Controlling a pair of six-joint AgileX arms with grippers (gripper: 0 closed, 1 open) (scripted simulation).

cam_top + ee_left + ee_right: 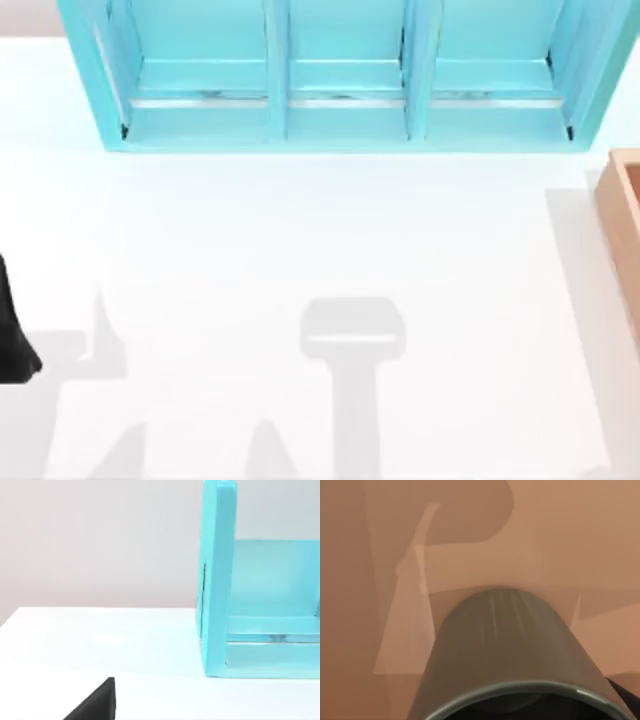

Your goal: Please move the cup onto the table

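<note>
The cup (505,655) is olive-grey with a dark inside, and it looms very close in the right wrist view. It is seen from just above its rim, over the tan wooden floor of the box. A black piece of my right gripper's finger (626,696) lies against the cup's side near the rim. The table (300,230) is a wide white surface in the top view. My left arm (12,335) is parked at the table's left edge, and a black corner of it (95,704) appears in the left wrist view.
A light-blue shelf unit (345,75) with three bays stands along the table's back edge, and its side wall (217,580) is near the left wrist. The tan wooden box (625,220) sits at the table's right edge. Grey shadows lie across the table's front.
</note>
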